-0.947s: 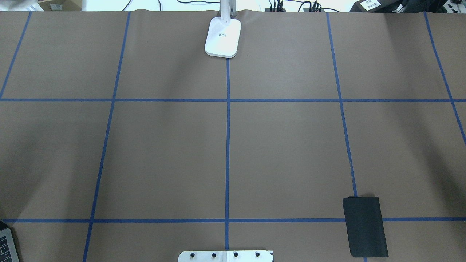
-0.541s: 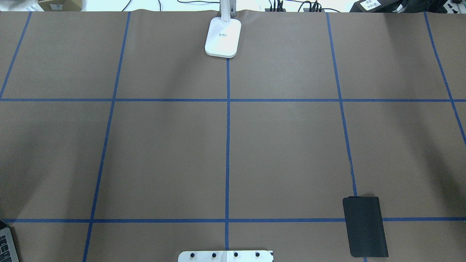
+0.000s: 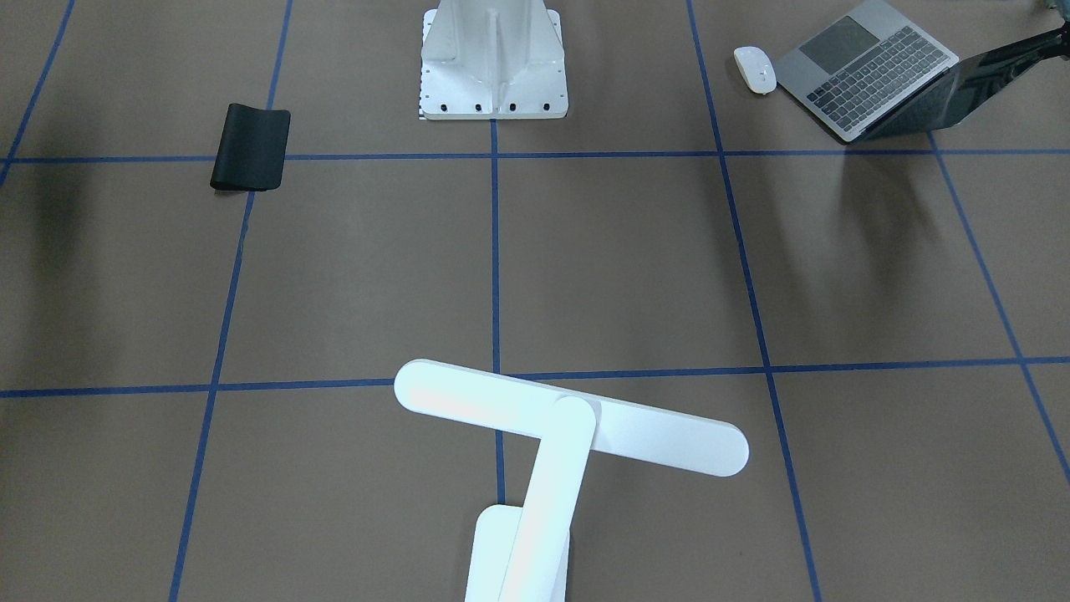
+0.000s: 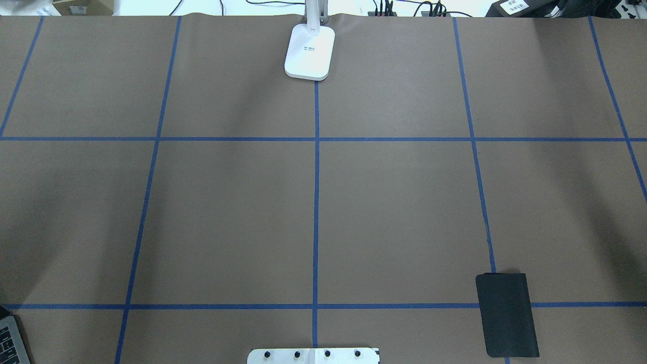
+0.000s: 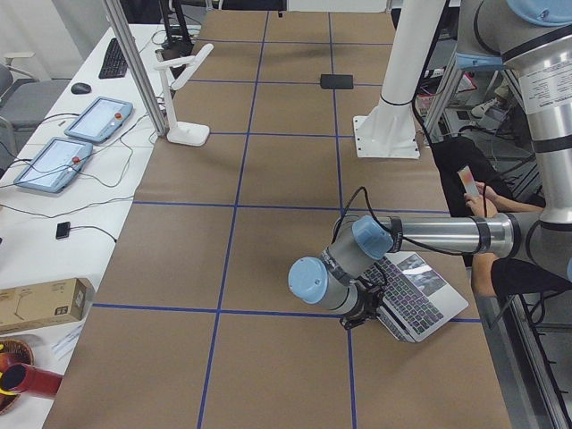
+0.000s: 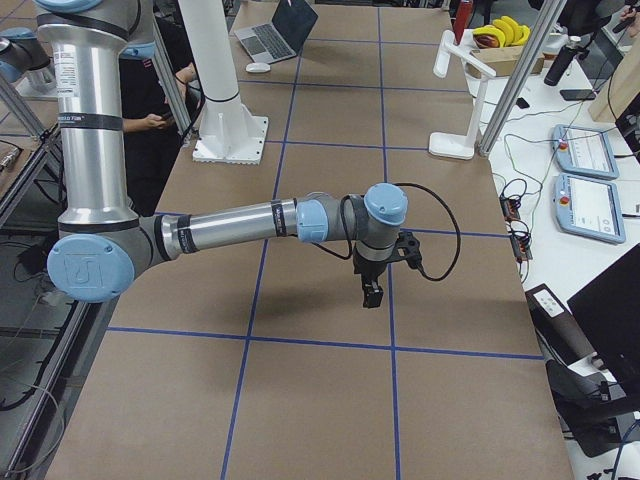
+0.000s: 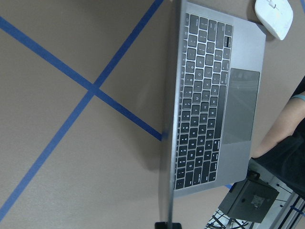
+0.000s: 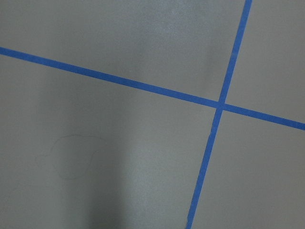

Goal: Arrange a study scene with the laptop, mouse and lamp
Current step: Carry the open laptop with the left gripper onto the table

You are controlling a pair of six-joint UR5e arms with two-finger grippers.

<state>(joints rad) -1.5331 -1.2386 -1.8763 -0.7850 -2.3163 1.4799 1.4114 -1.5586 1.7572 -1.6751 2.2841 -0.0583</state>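
Observation:
The dark-grey laptop [image 3: 869,67] stands open near the table's robot-side edge on my left, and it also shows in the left wrist view [image 7: 214,105]. The white mouse [image 3: 755,68] lies just beside its trackpad corner. My left gripper [image 7: 167,225] is at the lid's edge and looks shut on it; the lid runs edge-on up that view. The white lamp [image 3: 571,418] stands upright at the far middle edge, with its base in the overhead view [image 4: 310,52]. My right gripper [image 6: 372,295] hangs above bare table on my right; I cannot tell whether it is open or shut.
A black mouse pad [image 4: 507,314] lies near the robot-side edge on my right. The white ribbed pedestal [image 3: 493,58] stands at the middle of that edge. A seated person [image 5: 474,188] is close to the laptop. Blue tape lines grid the brown table.
The laptop's corner at the overhead view's lower left edge has shifted very slightly. Lamp and mouse pad have not moved.

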